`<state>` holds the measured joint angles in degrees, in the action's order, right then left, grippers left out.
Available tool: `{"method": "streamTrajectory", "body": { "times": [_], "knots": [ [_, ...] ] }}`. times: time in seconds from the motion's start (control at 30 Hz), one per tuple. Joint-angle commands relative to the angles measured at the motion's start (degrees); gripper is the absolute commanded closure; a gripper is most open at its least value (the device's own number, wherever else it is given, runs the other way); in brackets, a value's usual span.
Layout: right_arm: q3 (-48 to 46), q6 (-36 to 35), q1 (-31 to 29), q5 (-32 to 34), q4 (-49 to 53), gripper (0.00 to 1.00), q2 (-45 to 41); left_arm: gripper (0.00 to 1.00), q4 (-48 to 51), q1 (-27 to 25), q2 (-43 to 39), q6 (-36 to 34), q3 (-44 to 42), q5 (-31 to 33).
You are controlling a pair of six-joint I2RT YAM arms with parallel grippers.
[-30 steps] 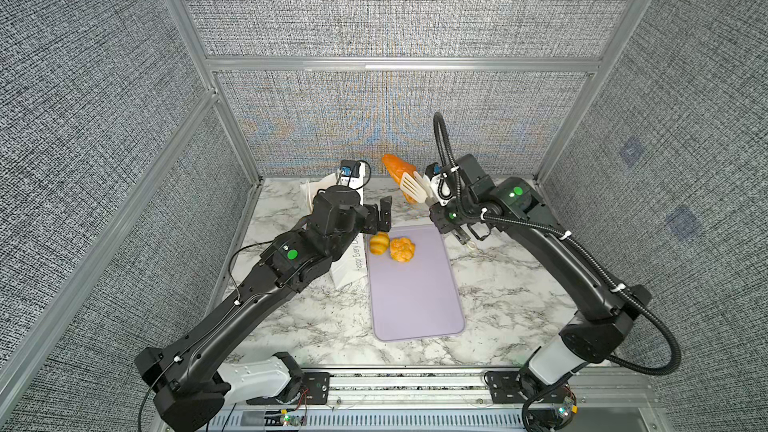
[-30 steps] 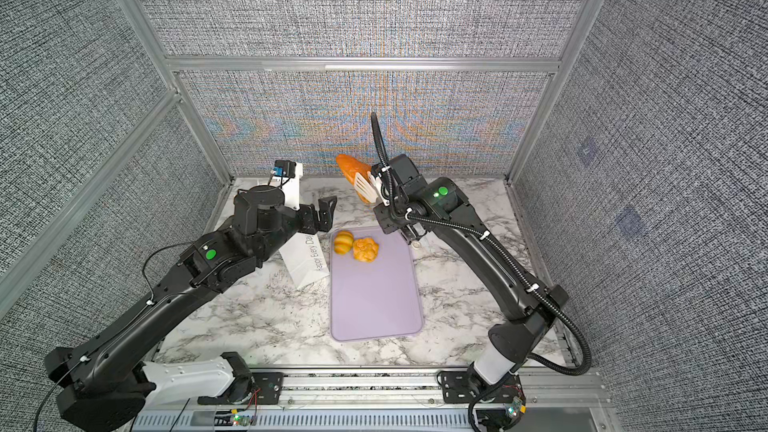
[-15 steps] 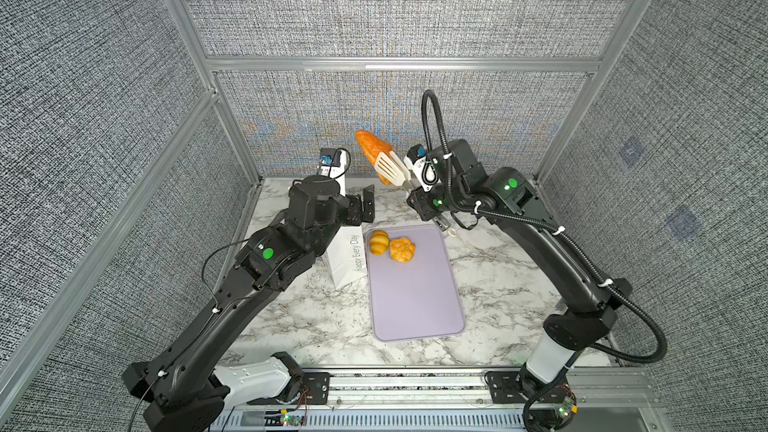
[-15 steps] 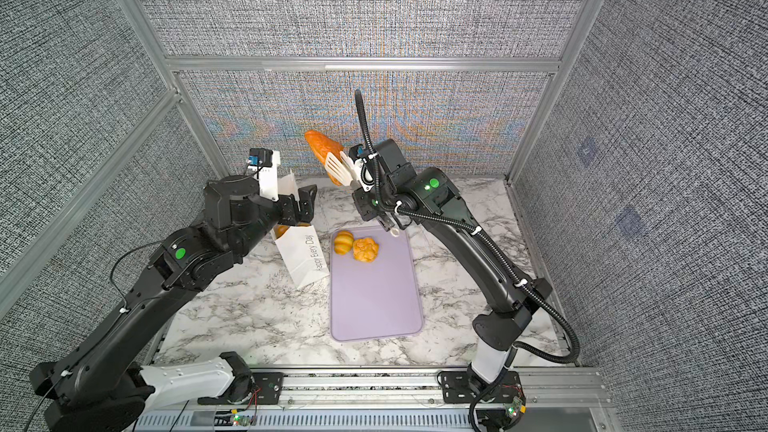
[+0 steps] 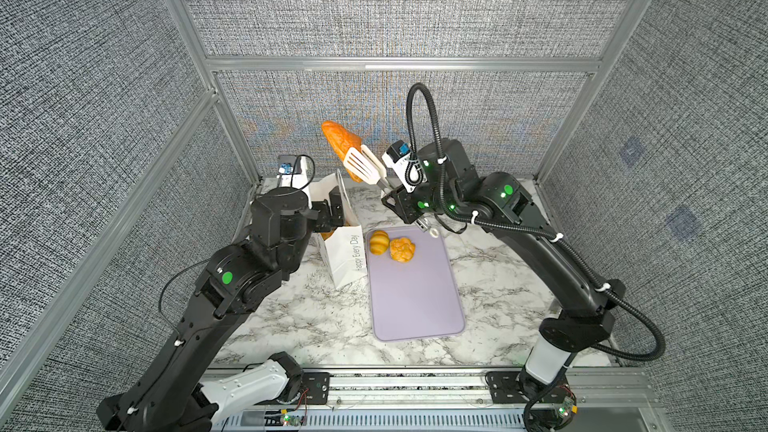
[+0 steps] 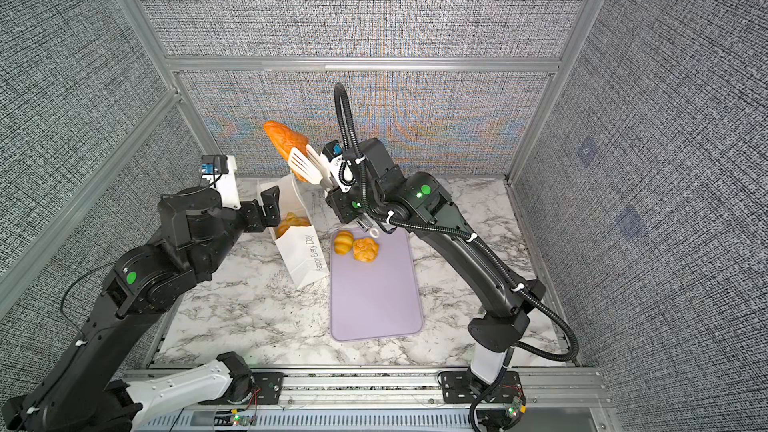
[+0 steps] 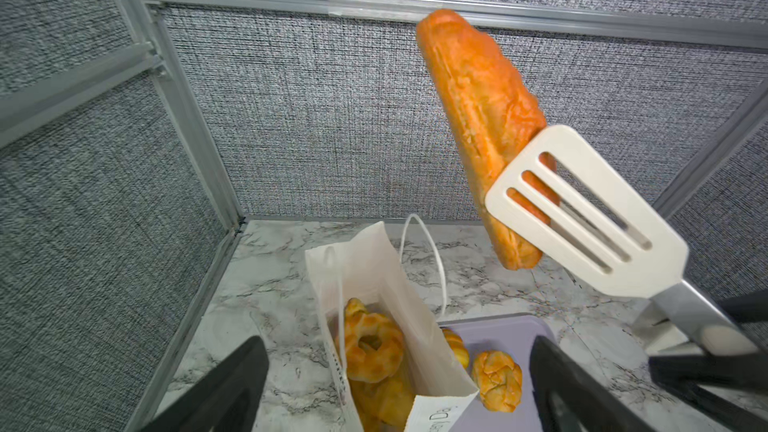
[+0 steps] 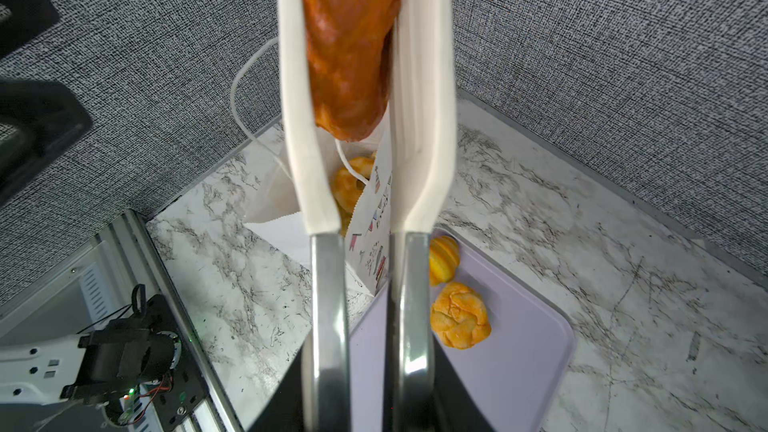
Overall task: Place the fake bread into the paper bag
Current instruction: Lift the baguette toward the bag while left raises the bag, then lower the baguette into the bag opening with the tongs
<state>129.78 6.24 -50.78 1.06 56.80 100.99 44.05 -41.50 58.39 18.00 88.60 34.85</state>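
A long reddish-orange toy loaf [image 5: 337, 141] is pictured raised above the open mouth of the white paper bag [image 5: 343, 251], pinched between the white slotted blades of steel-handled tongs [image 5: 361, 164] whose handles are clamped in the right gripper [image 5: 392, 197]. The bag, lettered "Happy Every Day", is stood on the marble tabletop [image 5: 498, 284] just beside a lilac tray [image 5: 415, 305]. A ring doughnut [image 7: 370, 344] is seen inside it among other golden pastries, a striped croissant [image 5: 379, 241] and a knotted bun [image 5: 402, 249] are shown at the tray's far end, and the left gripper [image 7: 399, 388] is spread wide at the bag's mouth.
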Motion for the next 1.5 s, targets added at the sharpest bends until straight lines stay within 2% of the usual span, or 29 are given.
{"method": "streamTrajectory", "body": {
  "times": [0.0,0.3,0.73,1.07,1.47],
  "knots": [
    [0.26,-0.06,-1.33,-1.40,-4.23,0.66,-0.53,0.01,2.73,0.10,-2.33,1.77,-0.88,4.54],
    [-2.71,0.59,-4.61,-2.45,-5.52,0.66,-0.76,0.01,7.67,0.27,-5.30,5.68,-4.44,6.92],
    [-5.94,1.94,-4.81,-5.02,-6.75,0.66,1.98,0.01,7.28,1.41,-5.92,6.18,-7.78,6.06],
    [-6.37,0.80,-4.69,-1.68,-3.16,0.66,4.00,0.01,6.58,2.45,-5.74,6.21,-8.70,4.63],
    [-9.69,2.23,-3.77,-1.19,-3.42,0.66,3.31,0.01,5.96,2.66,-5.88,6.26,-9.23,3.38]
  ]
}}
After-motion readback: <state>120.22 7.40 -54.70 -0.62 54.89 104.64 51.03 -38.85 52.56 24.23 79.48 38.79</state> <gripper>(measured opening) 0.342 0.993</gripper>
